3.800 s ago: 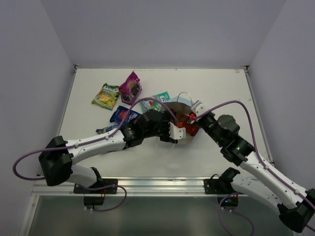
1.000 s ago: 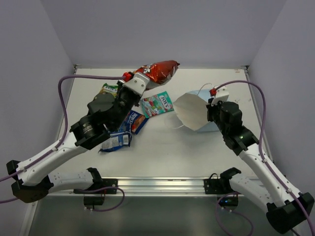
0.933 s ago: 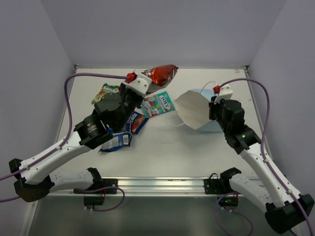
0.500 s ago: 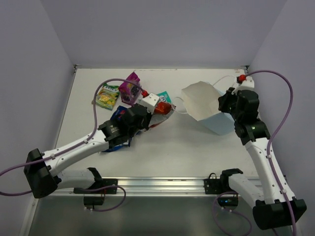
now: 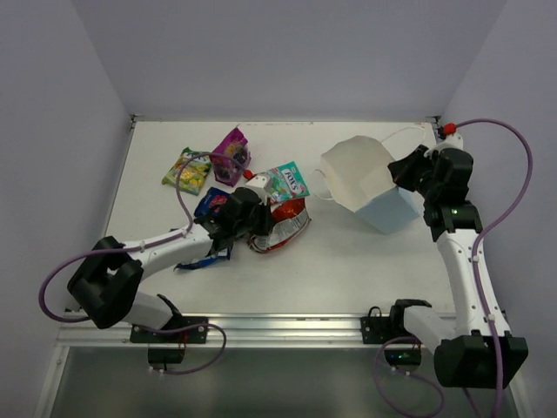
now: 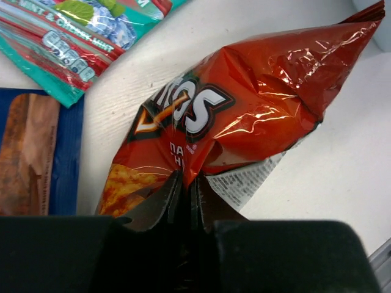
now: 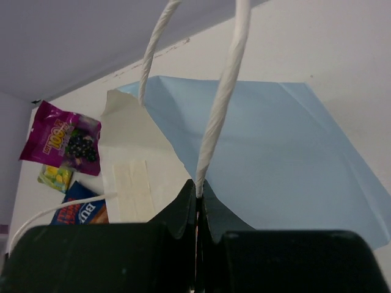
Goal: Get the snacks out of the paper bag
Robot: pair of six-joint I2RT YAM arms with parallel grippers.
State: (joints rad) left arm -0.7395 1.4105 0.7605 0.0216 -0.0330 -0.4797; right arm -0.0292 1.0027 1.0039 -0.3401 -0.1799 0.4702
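The orange-red snack packet (image 5: 280, 226) lies on the table by the teal-white packet (image 5: 285, 181). My left gripper (image 6: 185, 183) is shut on its crinkled edge (image 6: 244, 110), low over the table. The yellow-green (image 5: 187, 170), magenta-purple (image 5: 231, 155) and dark blue (image 5: 211, 203) packets lie at the back left; a blue-white one (image 5: 190, 260) peeks out under my left arm. At the right, the light blue paper bag (image 5: 370, 187) tilts with its white mouth facing left. My right gripper (image 7: 197, 189) is shut on one white cord handle (image 7: 220, 97).
White walls close the table (image 5: 348, 270) on the left, back and right. A metal rail (image 5: 287, 326) runs along the near edge between the arm bases. Purple cables loop over both arms. The bag's second handle (image 5: 320, 185) hangs loose toward the teal-white packet.
My left arm has brought the orange-red packet down from high at the back onto the table beside the teal-white packet. My right arm has carried the bag right and farther back.
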